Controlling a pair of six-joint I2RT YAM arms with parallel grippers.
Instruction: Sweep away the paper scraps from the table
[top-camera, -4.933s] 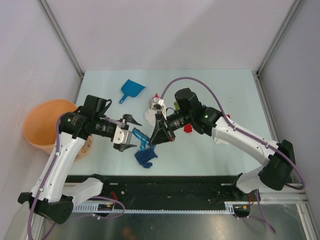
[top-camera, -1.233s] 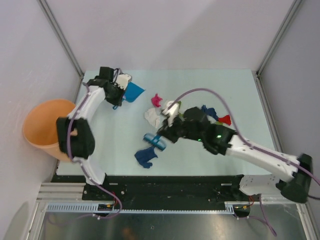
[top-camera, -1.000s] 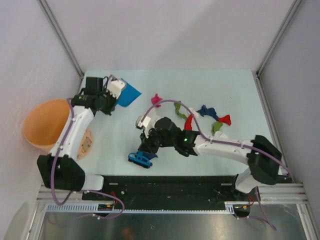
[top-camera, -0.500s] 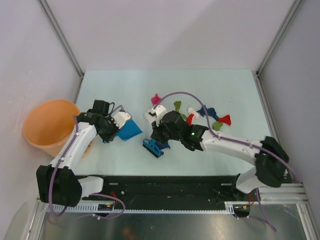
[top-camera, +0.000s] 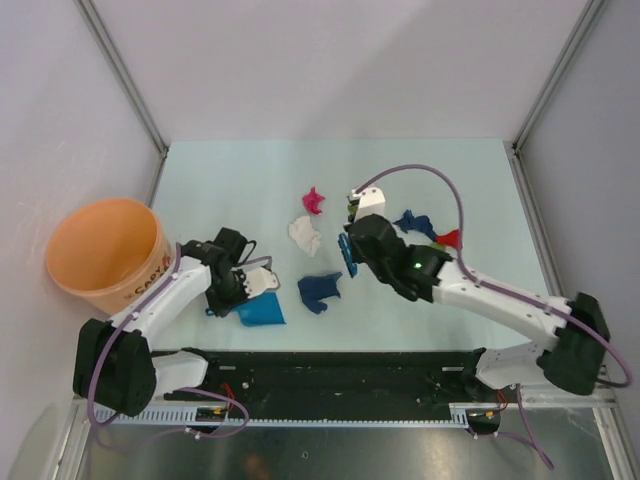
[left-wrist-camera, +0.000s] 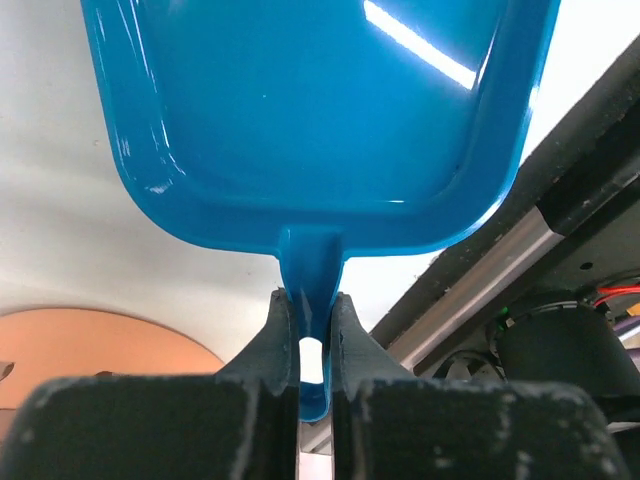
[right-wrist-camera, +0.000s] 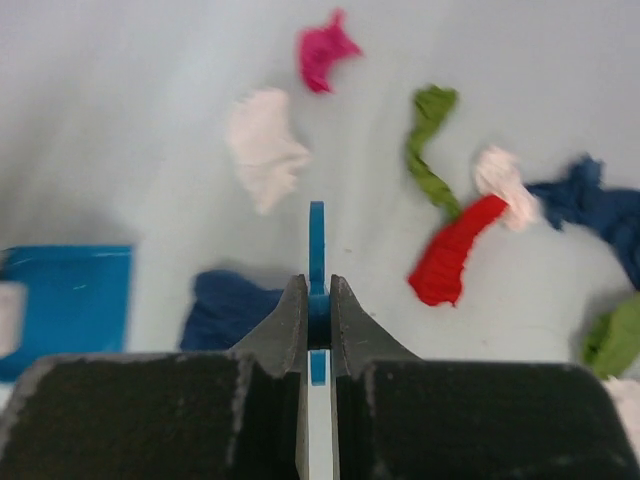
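Sweeping was under way: left fingers clamped the dustpan, right fingers clamped the brush; next, the dark blue scrap probably needed pushing left into it.

The top camera looks down from behind me over the table, my left wrist camera sits tight against the dustpan at that view's lower left, and my right wrist camera looks down from higher on the paper scraps at its centre.

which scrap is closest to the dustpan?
The dark blue scrap beside the dustpan; the white scrap lies farther off, the rest farther still.
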